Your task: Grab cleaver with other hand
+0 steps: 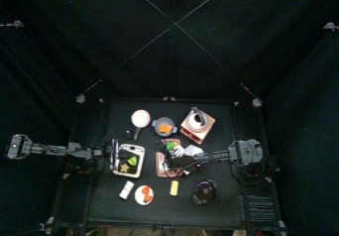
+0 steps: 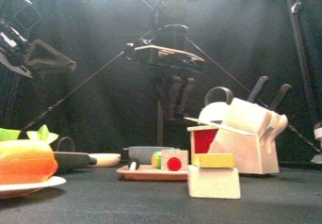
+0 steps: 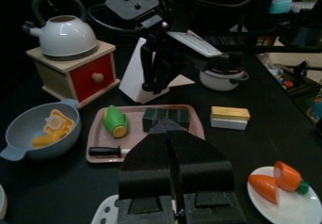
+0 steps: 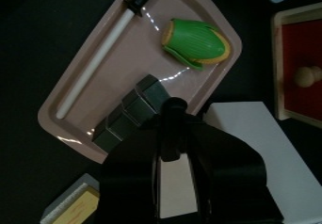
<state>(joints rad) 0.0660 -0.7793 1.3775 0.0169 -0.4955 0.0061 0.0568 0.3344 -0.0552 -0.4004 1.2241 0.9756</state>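
Observation:
A dark green block of toy food, cut in slices, lies on the pink tray (image 3: 101,134) beside a green vegetable (image 3: 116,122). In the right wrist view the green block sits just past my right gripper (image 4: 171,107), which hangs over the tray (image 4: 88,77) with its jaws part open and empty. From the left wrist view the right gripper (image 3: 154,85) hangs above the tray's far edge. My left gripper (image 3: 171,138) is shut and empty, held higher on the tray's left side. In the top view the left gripper (image 1: 117,153) and right gripper (image 1: 195,153) flank the tray (image 1: 169,164).
A white sharpening rod with a black handle lies along the tray's edge. Around the tray stand a kettle (image 3: 63,35) on a wooden box (image 3: 75,77), a white knife block (image 2: 246,134), a blue bowl (image 3: 44,129), a yellow block (image 3: 229,118) and a plate with a carrot (image 3: 283,185).

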